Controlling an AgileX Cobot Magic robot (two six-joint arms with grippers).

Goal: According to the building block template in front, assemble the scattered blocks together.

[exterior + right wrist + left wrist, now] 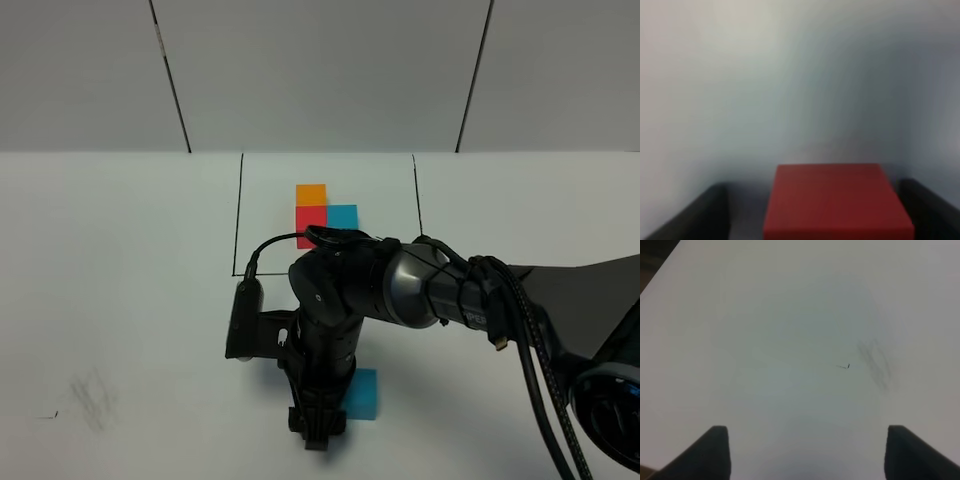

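Observation:
The building block template [325,212] lies at the back: an orange cube above a red one, a blue one to the red's right, inside a thin black outline. Of the scattered blocks, a blue cube [363,393] rests on the table just right of my right gripper [318,428], which points down near the front edge. In the right wrist view a red cube [837,200] sits between the dark fingers [687,215]; a gap shows on one side, so the right gripper [810,217] is open. The arm hides this cube from the high camera. No loose orange cube shows. My left gripper [805,452] is open over bare table.
The right arm [420,285] reaches across the middle, its cable bundle [530,350] trailing to the lower right. A faint grey smudge [95,395] marks the table at the left and also shows under the left gripper as a smudge [875,362].

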